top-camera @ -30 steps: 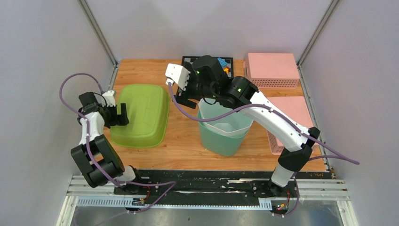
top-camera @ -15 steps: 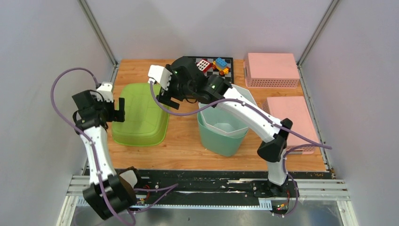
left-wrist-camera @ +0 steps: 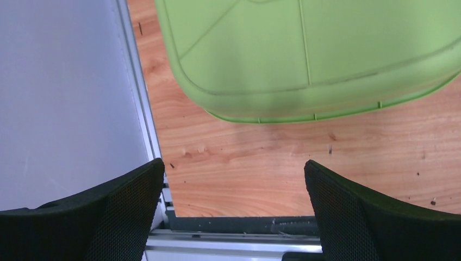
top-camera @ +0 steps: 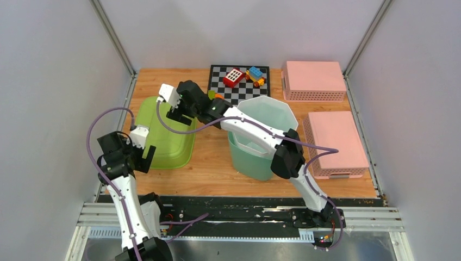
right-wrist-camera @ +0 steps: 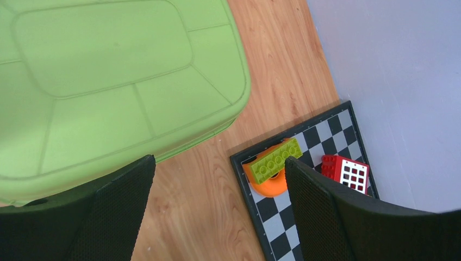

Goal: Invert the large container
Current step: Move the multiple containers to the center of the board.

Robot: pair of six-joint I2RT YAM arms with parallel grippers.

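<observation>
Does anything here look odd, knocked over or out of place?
Only the green tub stands out. It lies bottom-up on the left side of the wooden table, its ribbed underside showing, while the teal bin beside it stands upright. Nothing looks spilled or broken.

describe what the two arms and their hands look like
Both the left arm and right arm have white links with chunky black joints. A purple cable loops along each, and a white camera block sits at each wrist. The left hand and right hand each carry two broad black fingers with a fine mesh texture.
</observation>
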